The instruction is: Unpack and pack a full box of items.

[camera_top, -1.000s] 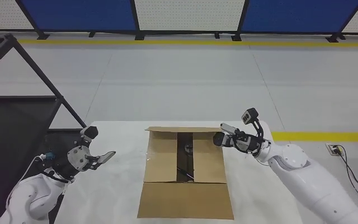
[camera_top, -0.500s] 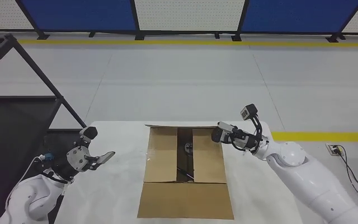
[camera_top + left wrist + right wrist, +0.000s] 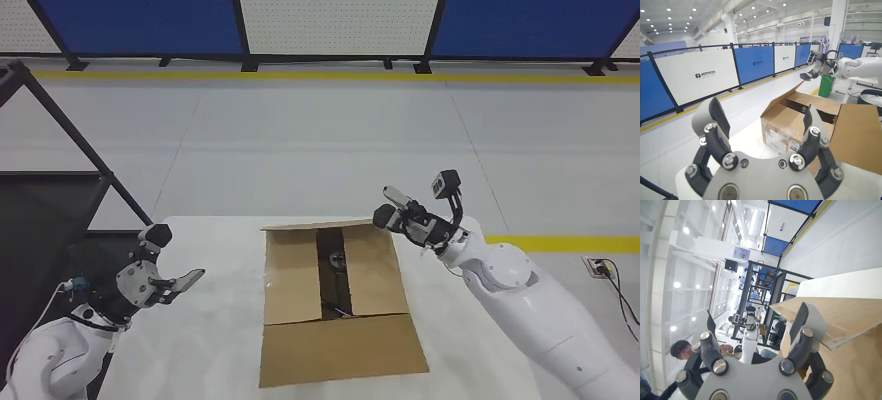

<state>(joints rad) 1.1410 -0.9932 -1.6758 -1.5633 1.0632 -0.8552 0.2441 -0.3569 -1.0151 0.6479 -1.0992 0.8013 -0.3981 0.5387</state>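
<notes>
over the far right corner of the box (image 3: 335, 290) is where it's all happening. the box takes up the middle of the bench (image 3: 215, 330), its far side close to the bench's far edge and its near flap (image 3: 340, 350) folded out flat toward the near edge. the two side flaps (image 3: 295, 275) lie across the top with a slot between them, and some dark items (image 3: 336, 268) show down in there, can't make out what they are.

the right gripper (image 3: 756, 311) is up at the corner of the far flap (image 3: 838, 313), which stands tilted up. its jaws are spread apart, with the flap's corner just outside them and the cardboard right against one finger, not pinched as far as i can see. the left gripper (image 3: 762, 105) hangs over the bench's left edge, well apart from the box, jaws wide apart and holding nothing.

so to me this is the end of the pack half: getting the box closed. next move, i'd guess, is folding that far flap down over the top toward the near side, gently, since the box looks light enough to skid. after that the near flap needs folding in.
</notes>
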